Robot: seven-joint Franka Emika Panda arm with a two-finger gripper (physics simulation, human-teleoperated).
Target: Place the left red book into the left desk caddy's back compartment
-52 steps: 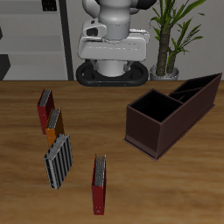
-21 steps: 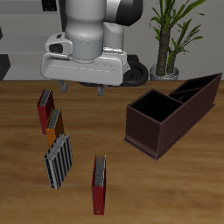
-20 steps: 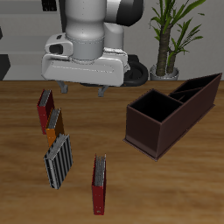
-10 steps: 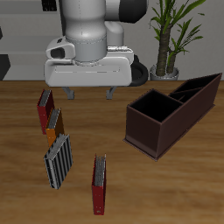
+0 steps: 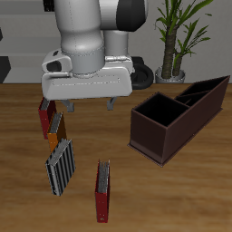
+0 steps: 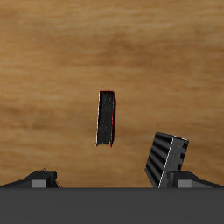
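Four books upright on bench (image 5: pixel 181 195), none touching another. Red book (image 5: pixel 103 191) nearest the front edge, standing on its lower edge, thin side toward the exterior camera. Also seen in wrist view (image 6: pixel 107 118), upright on bare wood with open bench around it. Striped book (image 5: pixel 61 167) is the nearest neighbour, just beside the red book and slightly farther back, apart from it; shown in wrist view (image 6: pixel 167 157) close to one fingertip. Orange book (image 5: pixel 56 131) and maroon book (image 5: pixel 43 114) continue the row toward the back, with the maroon one partly covered by the arm's wrist housing.

Pincer (image 5: pixel 89 106) open, fingers (image 5: pixel 111 104) spread wide and pointing down. Hangs above the bench over the back part of the book row, farther back than the red book and well apart from it. Grips nothing. Both fingertips visible at the frame edge in wrist view, with the red book between their lines but clear of both.

Caddy (image 5: pixel 156 130) on the bench to the side of the books, well apart from the red book, set at an angle. Lower square section nearer the front edge. Back compartment (image 5: pixel 207 97) longer, with slanted walls rising toward the far end. Interior dark; contents cannot be told. Potted plant (image 5: pixel 176 36) behind the caddy, beyond the bench.
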